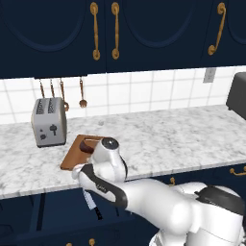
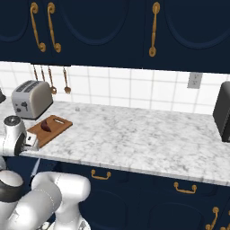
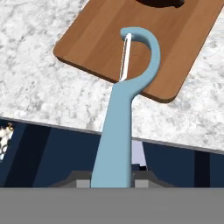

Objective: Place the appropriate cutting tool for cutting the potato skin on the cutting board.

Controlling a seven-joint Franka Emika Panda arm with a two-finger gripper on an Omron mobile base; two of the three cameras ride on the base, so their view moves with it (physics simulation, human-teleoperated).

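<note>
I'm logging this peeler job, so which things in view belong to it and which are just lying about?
Job: peeler held in the gripper; cutting board; potato on the board.
Lying about: toaster; knife below the counter edge; hanging utensils.

Potato (image 3: 158, 2) — cut off by the hand view's top edge; cutting board (image 1: 72, 156) — near end partly hidden behind the peeler; peeler (image 3: 120, 122) — handle base runs beneath the bottom band

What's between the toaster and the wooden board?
Just bare marble counter between the toaster and the board, seen in the left base view.
</note>
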